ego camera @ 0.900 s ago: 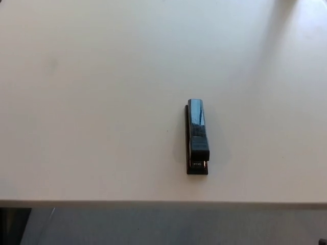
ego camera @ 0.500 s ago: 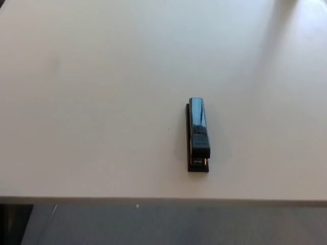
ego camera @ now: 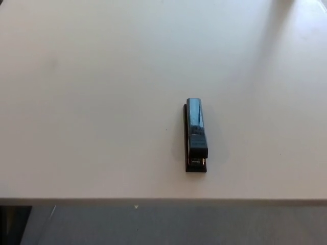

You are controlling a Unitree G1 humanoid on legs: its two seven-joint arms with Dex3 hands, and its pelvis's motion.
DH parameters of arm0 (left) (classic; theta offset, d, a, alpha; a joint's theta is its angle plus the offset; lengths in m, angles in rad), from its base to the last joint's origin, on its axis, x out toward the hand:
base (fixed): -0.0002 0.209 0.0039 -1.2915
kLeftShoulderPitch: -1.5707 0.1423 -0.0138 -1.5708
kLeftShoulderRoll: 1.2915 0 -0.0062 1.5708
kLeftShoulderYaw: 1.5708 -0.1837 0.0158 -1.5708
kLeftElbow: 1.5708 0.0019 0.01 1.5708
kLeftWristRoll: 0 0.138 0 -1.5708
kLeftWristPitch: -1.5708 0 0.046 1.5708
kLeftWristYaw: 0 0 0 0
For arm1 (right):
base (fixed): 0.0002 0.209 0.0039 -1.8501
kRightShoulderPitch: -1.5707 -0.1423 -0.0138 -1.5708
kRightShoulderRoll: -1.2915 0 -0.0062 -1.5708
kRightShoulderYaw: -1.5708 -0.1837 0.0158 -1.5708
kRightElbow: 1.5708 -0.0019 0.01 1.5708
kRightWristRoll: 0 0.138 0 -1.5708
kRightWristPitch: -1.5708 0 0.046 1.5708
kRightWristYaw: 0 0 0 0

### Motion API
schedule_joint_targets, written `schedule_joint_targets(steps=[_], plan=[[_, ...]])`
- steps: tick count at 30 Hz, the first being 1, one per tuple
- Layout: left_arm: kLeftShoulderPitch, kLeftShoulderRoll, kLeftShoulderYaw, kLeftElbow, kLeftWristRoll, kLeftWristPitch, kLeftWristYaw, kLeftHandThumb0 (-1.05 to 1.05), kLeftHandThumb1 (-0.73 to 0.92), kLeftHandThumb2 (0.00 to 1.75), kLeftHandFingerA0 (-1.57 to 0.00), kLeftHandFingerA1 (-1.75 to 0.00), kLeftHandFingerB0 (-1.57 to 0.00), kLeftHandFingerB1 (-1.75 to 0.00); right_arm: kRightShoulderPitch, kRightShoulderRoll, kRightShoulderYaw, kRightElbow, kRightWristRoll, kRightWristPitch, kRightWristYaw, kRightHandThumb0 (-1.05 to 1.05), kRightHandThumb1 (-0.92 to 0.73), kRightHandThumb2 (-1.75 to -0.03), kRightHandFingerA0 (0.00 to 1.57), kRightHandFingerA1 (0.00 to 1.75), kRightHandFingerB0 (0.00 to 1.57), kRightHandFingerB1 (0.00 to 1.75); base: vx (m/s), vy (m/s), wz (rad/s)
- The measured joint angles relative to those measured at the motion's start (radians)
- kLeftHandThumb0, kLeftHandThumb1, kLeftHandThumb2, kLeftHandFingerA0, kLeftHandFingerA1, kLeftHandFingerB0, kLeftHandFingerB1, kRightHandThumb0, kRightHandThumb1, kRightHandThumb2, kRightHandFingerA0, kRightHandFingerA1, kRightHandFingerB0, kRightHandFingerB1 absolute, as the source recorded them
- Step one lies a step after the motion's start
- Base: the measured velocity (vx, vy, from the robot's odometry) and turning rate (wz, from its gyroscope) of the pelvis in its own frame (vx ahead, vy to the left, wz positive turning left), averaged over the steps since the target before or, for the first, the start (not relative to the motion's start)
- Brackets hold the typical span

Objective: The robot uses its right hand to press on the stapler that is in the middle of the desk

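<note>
Lying flat on my pale desk: one black stapler, lengthwise toward me, right of centre, its near end stopping short of the desk's front edge. Bare surface is surrounding it. Neither of my hands is showing; their state I cannot tell.

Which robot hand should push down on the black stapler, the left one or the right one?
Probably the right. Neither hand shows yet, but the stapler lies right of the middle of the desk, lengthwise toward the robot, so the right arm, coming in from that side, likely has the shorter, clearer way.
</note>
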Motion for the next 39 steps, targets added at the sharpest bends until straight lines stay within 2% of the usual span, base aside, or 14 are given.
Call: schedule_joint_targets(steps=[3,4,5,9,10,12,13,15,22,23,24,25,26,39], plan=[[-0.003,0.0,0.0,0.0,0.0,0.0,0.0,-0.45,0.92,0.95,-0.02,-0.23,-0.01,-0.23,0.005,-0.05,-0.088,-0.003,0.037,-0.006,-0.033,-0.08,-0.74,-0.61,0.99,0.77,0.75,0.55,0.0,0.0,0.0],[-0.005,0.0,0.0,0.0,0.0,0.0,0.0,-0.49,0.92,0.96,-0.02,-0.24,-0.02,-0.23,0.004,-0.073,-0.123,-0.006,0.051,-0.009,-0.047,-0.07,-0.74,-0.62,1.02,0.76,0.79,0.69,0.0,0.0,0.0],[-0.006,0.0,0.0,0.0,0.0,0.0,0.0,-0.51,0.92,0.97,-0.02,-0.26,-0.03,-0.24,0.003,-0.092,-0.151,-0.01,0.063,-0.013,-0.057,-0.08,-0.76,-0.62,1.01,0.77,0.76,0.57,0.0,0.0,0.0],[-0.011,0.001,0.0,0.004,0.0,0.0,-0.001,-0.5,0.92,0.94,-0.05,-0.3,-0.03,-0.24,-0.023,-0.184,-0.25,-0.045,0.103,-0.021,-0.108,-0.05,-0.82,-0.64,1.08,0.95,0.7,0.6,0.0,0.0,0.0],[-0.014,0.001,0.0,0.004,0.0,0.0,-0.001,-0.5,0.92,0.92,-0.06,-0.29,-0.03,-0.23,-0.036,-0.209,-0.27,-0.061,0.112,-0.024,-0.121,-0.09,-0.82,-0.66,1.14,1.04,0.72,0.72,0.0,0.0,0.0],[-0.017,0.003,0.0,0.006,0.0,0.0,-0.003,-0.52,0.92,0.97,-0.03,-0.31,-0.01,-0.24,-0.072,-0.261,-0.307,-0.121,0.127,-0.033,-0.149,-0.04,-0.83,-0.64,1.15,0.95,0.72,0.67,0.0,0.0,0.0],[-0.019,0.003,0.0,0.006,0.0,0.0,-0.003,-0.48,0.92,0.98,-0.04,-0.34,-0.02,-0.28,-0.087,-0.28,-0.314,-0.149,0.13,-0.037,-0.158,-0.02,-0.85,-0.64,1.15,1.07,0.75,0.79,0.0,0.0,0.0],[-0.024,0.003,0.0,0.006,0.0,0.0,-0.003,-0.48,0.92,0.98,-0.04,-0.34,-0.02,-0.28,-0.119,-0.309,-0.325,-0.229,0.134,-0.045,-0.174,-0.02,-0.85,-0.64,1.15,1.07,0.75,0.79,0.0,0.0,0.0],[-0.029,0.02,-0.002,0.009,0.0,0.0,-0.005,-0.48,0.92,0.98,-0.04,-0.34,-0.02,-0.28,-0.189,-0.336,-0.358,-0.455,0.158,-0.059,-0.249,-0.02,-0.85,-0.64,1.15,1.07,0.75,0.79,0.0,0.0,0.0],[-0.03,0.024,-0.003,0.01,0.0,0.0,-0.005,-0.51,0.87,1.04,-0.01,-0.39,-0.01,-0.33,-0.191,-0.34,-0.364,-0.478,0.162,-0.06,-0.261,-0.04,-0.83,-0.64,1.14,1.09,0.78,0.82,0.0,0.0,0.0],[-0.031,0.028,-0.003,0.012,0.0,0.0,-0.006,-0.47,0.92,1.0,-0.04,-0.34,-0.01,-0.27,-0.198,-0.342,-0.363,-0.511,0.165,-0.06,-0.276,0.1,-0.81,-0.85,1.1,1.38,0.73,1.08,0.0,0.0,0.0],[-0.029,0.029,-0.002,0.012,0.0,0.0,-0.006,-0.5,0.88,1.06,-0.01,-0.38,-0.01,-0.32,-0.213,-0.34,-0.351,-0.536,0.167,-0.055,-0.278,0.12,-0.81,-0.87,1.07,1.46,0.73,1.12,0.0,0.0,0.0],[-0.03,0.028,-0.003,0.012,0.0,0.0,-0.006,-0.5,0.88,1.05,-0.01,-0.39,-0.01,-0.33,-0.238,-0.337,-0.327,-0.571,0.169,-0.048,-0.278,0.14,-0.81,-0.89,1.12,1.38,0.75,1.11,0.0,0.0,0.0],[-0.028,0.027,-0.009,0.012,0.0,0.0,-0.008,-0.5,0.88,1.05,-0.01,-0.39,-0.01,-0.33,-0.454,-0.318,-0.075,-0.948,0.202,0.064,-0.284,0.14,-0.81,-0.89,1.12,1.38,0.75,1.11,0.01,0.0,0.01]])
